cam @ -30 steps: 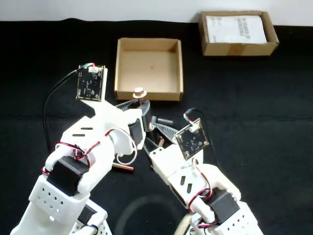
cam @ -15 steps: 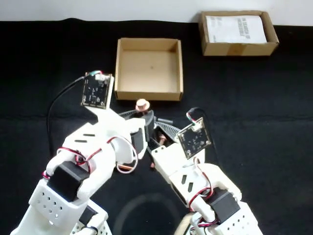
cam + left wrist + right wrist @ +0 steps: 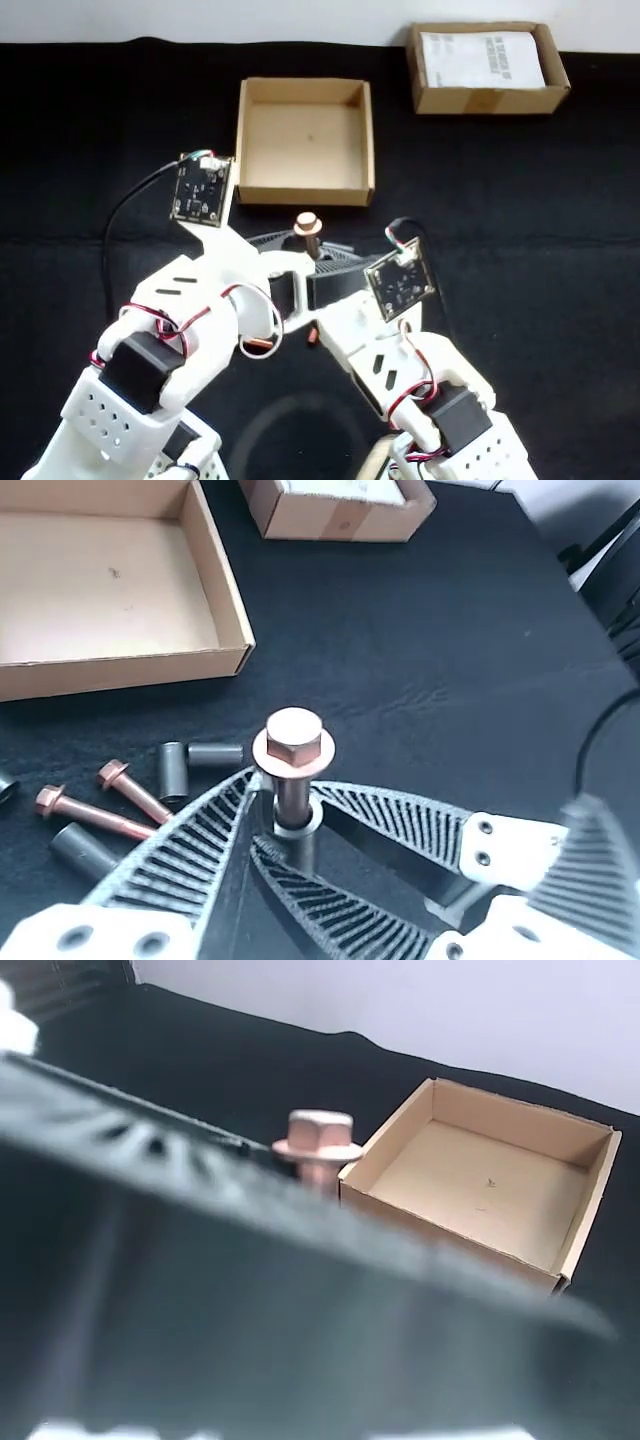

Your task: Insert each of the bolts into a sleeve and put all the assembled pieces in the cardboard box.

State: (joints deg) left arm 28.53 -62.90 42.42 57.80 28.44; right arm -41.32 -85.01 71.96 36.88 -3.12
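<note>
My left claw (image 3: 262, 822) is opening wide by the upright bolt (image 3: 293, 742), its shank standing head-up in the sleeve (image 3: 296, 832) beside my right claw (image 3: 340, 820), whose grip I cannot tell, just short of the cardboard box (image 3: 305, 191) at the bench's (image 3: 520, 250) far edge.

I see a table (image 3: 560, 300) under black cloth, lightly creased, w/ a faint round mark (image 3: 295, 440) near the front edge. A white wall (image 3: 200, 18) runs along the back, and the right wrist view has it pale behind the cloth too. At back right sits a spare box (image 3: 488, 100) w/ a white sheet (image 3: 482, 58) inside. Light is even and soft.
</note>
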